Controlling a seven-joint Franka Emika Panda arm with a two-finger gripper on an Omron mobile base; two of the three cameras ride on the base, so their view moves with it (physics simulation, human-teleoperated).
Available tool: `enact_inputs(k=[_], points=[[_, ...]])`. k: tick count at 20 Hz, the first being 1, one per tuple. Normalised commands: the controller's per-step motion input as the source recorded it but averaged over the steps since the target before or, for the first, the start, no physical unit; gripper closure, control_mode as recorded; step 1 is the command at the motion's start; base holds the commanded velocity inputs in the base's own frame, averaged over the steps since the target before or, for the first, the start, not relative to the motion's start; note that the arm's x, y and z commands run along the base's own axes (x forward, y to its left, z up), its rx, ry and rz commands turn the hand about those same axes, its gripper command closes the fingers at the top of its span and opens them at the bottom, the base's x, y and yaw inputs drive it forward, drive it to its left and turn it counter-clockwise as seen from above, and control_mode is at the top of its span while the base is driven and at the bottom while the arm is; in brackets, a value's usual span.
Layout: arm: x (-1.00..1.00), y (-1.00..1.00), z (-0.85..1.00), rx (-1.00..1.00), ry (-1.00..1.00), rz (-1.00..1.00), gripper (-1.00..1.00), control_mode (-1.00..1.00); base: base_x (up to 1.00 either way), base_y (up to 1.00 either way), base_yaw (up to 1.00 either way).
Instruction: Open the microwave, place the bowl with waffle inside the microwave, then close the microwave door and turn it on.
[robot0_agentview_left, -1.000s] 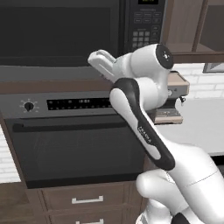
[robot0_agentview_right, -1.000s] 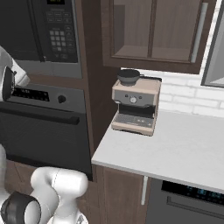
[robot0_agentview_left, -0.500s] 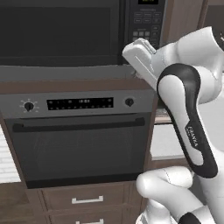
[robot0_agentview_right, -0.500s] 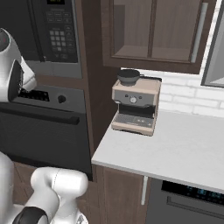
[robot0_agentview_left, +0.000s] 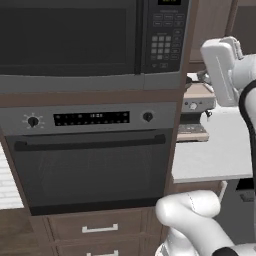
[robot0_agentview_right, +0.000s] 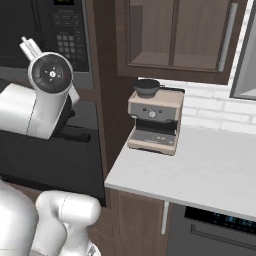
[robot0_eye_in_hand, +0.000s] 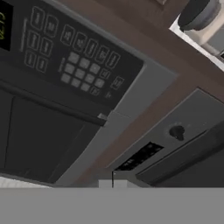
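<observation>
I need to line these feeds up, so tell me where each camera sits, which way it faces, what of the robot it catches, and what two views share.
Left base view: behind the arm's left, facing the microwave above the oven; white arm at right.
Right base view: behind its right, facing the coffee machine on the counter; arm at left.
Hand view: on the hand, rolled, facing the microwave's keypad; the shut gripper at bottom.
Shared: both base views show the keypad and coffee machine.

I see the microwave (robot0_agentview_left: 95, 42) built in directly above the oven (robot0_agentview_left: 90, 155), its door (robot0_agentview_left: 67, 37) left of the keypad (robot0_agentview_left: 165, 35). A coffee machine (robot0_agentview_right: 154, 122) sits at the counter's (robot0_agentview_right: 200, 170) back left corner, probably against the wall.
</observation>
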Motion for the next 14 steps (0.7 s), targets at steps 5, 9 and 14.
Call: enact_inputs(k=[5, 9, 14], points=[[0.00, -0.34, 0.00, 0.08, -0.16, -0.10, 1.00, -1.00, 0.00, 0.00, 0.00], [0.00, 0.00, 0.00, 0.00, 0.00, -0.28, 1.00, -1.00, 0.00, 0.00, 0.00], [0.00, 0.00, 0.03, 0.04, 0.00, -0.20, 1.00, -1.00, 0.00, 0.00, 0.00]])
